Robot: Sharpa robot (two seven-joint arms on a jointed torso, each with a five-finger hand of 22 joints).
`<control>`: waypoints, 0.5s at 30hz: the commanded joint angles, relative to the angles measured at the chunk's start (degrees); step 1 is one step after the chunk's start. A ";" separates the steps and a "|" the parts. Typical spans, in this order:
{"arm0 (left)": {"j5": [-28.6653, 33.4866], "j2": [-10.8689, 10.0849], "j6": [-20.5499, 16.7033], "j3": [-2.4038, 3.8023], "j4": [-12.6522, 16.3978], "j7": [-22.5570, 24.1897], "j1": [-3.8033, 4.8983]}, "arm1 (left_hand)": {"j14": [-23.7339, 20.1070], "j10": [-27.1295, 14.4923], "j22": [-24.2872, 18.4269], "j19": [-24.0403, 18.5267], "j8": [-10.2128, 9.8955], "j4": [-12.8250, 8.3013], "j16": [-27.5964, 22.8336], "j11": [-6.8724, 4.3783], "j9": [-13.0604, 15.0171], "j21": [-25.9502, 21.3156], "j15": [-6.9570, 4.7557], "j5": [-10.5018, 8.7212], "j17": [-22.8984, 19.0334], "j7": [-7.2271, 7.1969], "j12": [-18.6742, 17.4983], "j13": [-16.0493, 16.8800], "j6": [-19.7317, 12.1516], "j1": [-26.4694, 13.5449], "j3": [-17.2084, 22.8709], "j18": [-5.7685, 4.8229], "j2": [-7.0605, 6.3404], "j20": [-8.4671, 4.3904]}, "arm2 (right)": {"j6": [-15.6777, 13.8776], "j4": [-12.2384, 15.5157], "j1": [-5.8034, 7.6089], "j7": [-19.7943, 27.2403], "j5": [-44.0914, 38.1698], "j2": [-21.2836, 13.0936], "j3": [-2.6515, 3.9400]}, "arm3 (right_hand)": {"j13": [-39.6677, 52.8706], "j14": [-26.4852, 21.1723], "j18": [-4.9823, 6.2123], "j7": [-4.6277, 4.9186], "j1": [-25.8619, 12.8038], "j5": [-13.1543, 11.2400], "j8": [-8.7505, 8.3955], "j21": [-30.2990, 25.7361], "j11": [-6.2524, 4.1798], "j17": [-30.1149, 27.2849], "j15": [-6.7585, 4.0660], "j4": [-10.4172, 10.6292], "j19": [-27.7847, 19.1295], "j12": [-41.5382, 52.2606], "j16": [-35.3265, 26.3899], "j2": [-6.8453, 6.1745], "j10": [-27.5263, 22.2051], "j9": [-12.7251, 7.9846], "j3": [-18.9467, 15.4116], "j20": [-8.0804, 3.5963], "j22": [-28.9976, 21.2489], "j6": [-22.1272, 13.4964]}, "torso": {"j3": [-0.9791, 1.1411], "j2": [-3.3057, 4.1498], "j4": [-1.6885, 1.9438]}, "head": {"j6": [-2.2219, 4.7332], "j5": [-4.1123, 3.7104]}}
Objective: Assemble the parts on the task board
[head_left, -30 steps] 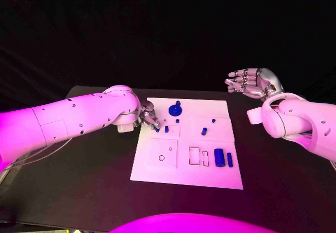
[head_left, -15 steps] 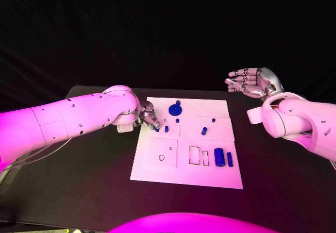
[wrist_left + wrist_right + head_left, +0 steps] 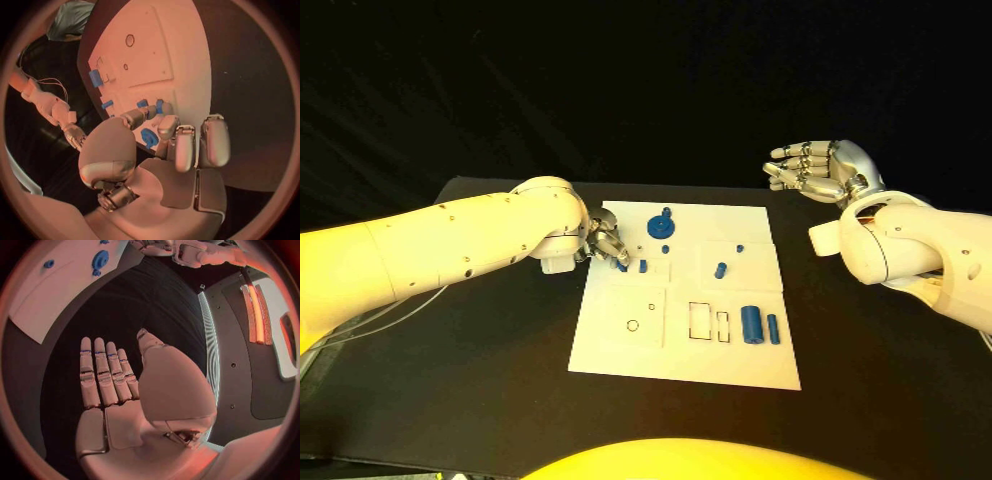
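Left hand is set at the left edge of the task board, fingers curled on a small blue part.

Other blue parts are seen further right on the board. Right hand is held up, open and empty, well apart.

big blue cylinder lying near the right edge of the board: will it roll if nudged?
Probably. The large blue cylinder lies on its side on the flat white task board, so a sideways nudge would likely roll it. It looks rigid and light, probably plastic. The thinner blue peg beside it might stop it.
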 commanded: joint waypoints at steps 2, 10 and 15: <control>0.39 0.17 0.77 -0.14 0.16 -0.10 -0.22 | 6.28 3.96 1.78 2.02 1.54 -3.84 0.84 -1.42 1.73 1.20 -0.69 4.77 15.84 -1.75 1.04 1.24 1.53 1.26 10.82 -1.50 1.65 -0.13 | 0.13 0.05 -0.03 0.15 -0.07 0.00 0.01 | -0.52 0.28 0.81 3.28 -0.50 0.38 -0.62 -0.24 -0.07 -0.36 0.38 -0.26 -0.86 -0.90 -0.79 1.43 1.07 -0.44 -1.85 -0.19 -0.48 0.38 | 0.00 0.02 0.05 | -0.08 -0.09; 0.76 0.43 1.09 -0.15 0.13 -0.09 -0.22 | 6.28 5.06 2.20 2.25 1.49 -2.81 0.84 -1.68 1.49 1.35 -0.78 4.95 15.84 -2.25 1.57 2.07 3.04 -0.34 8.92 -1.60 1.81 -0.22 | 0.16 0.06 -0.03 0.13 -0.07 -0.01 0.01 | -0.52 0.28 0.81 3.28 -0.50 0.38 -0.62 -0.24 -0.07 -0.36 0.38 -0.26 -0.86 -0.90 -0.79 1.43 1.07 -0.44 -1.85 -0.19 -0.48 0.38 | -0.01 0.04 0.04 | -0.10 -0.18; 0.87 0.61 0.58 -0.17 -0.07 -0.04 -0.22 | 6.28 5.37 2.38 2.36 1.31 -1.72 0.84 -1.85 1.33 1.39 -0.90 4.46 15.84 -2.49 1.57 2.27 3.63 -1.02 7.23 -1.64 2.20 -0.32 | 0.17 0.06 -0.03 0.13 -0.07 0.01 0.01 | -0.52 0.28 0.81 3.28 -0.50 0.38 -0.62 -0.24 -0.07 -0.36 0.38 -0.26 -0.86 -0.90 -0.79 1.43 1.07 -0.44 -1.85 -0.19 -0.48 0.38 | 0.05 0.03 0.00 | -0.16 -0.19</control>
